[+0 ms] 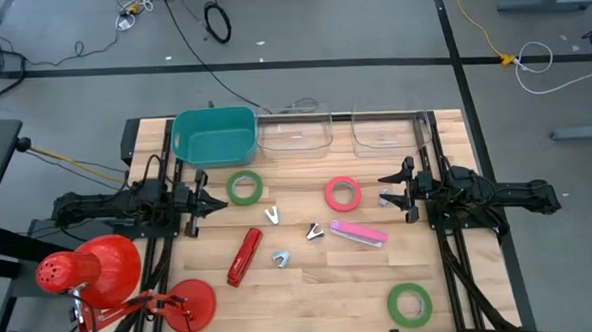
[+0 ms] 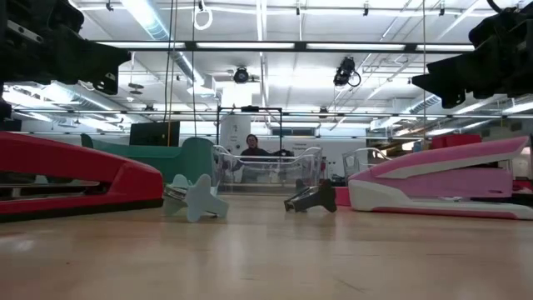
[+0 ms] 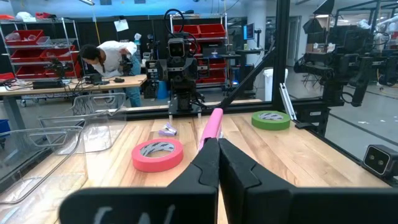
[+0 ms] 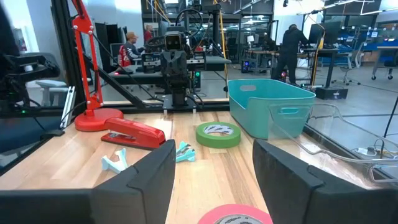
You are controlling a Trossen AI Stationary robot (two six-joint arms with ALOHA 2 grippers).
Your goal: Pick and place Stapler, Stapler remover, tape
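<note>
High view: a pale wooden table (image 1: 311, 285) stands on a grey floor strewn with cables. Three tape rolls lie on it: a green roll (image 1: 244, 187) near the teal bin (image 1: 213, 137), a red-pink roll (image 1: 342, 193) at centre, and a second green roll (image 1: 409, 303) at the front right. Two staplers, one red (image 1: 245, 256) and one pink (image 1: 358, 232), lie between them with four staple removers (image 1: 281, 257). Two clear bins (image 1: 295, 132) sit beside the teal one along the back edge. A red desk lamp (image 1: 91, 275) occupies the front left corner. The left gripper (image 1: 218, 203) hangs clenched and empty at left; the right gripper (image 1: 385, 188) hangs spread, grasping nothing, beside the red-pink roll.
</note>
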